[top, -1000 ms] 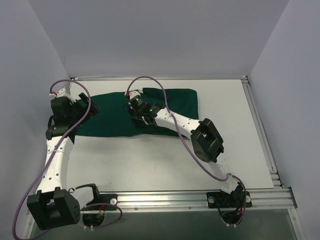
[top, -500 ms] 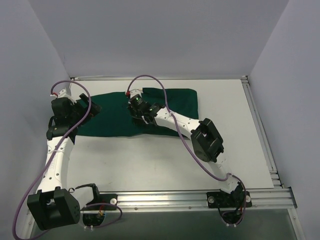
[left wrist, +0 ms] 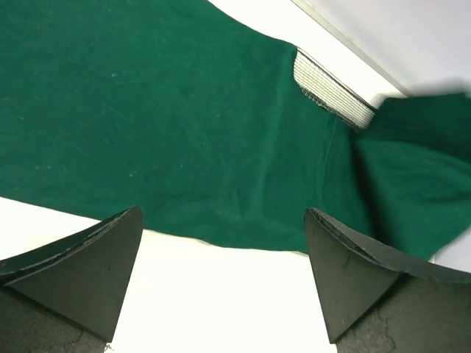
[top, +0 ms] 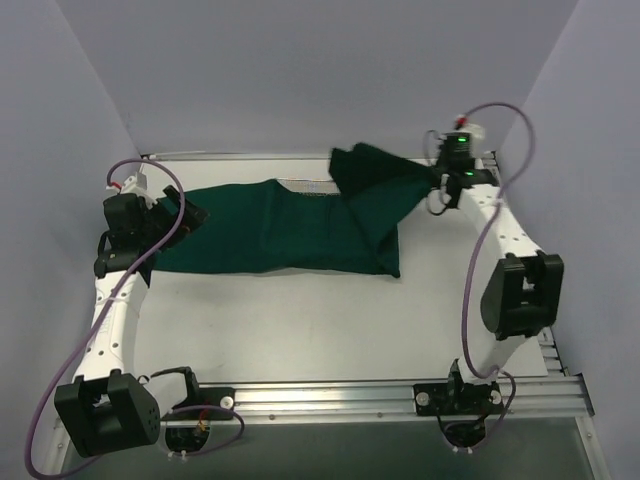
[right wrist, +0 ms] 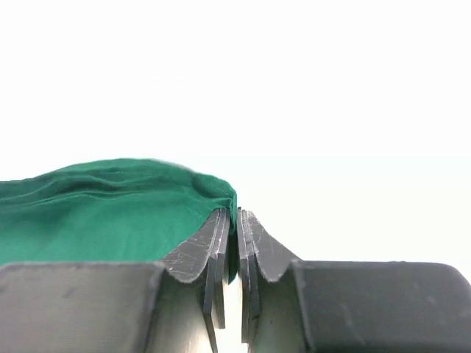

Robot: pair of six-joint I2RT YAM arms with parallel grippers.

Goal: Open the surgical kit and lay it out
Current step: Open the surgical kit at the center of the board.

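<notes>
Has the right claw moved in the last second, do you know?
Yes: the right claw swung to the far-right table corner, pulling the green cloth.

Robot lab cell: plain pale walls (top: 300,70) box in a white table (top: 300,330), aluminium mounting rail (top: 330,398) along its near edge.

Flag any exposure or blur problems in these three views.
Right wrist: background blown out to white; cloth and right gripper sharp. Left wrist: cloth fold at far right is blurred, mesh tray edge crisp. Top external: even light, soft shadows, no glare.
</notes>
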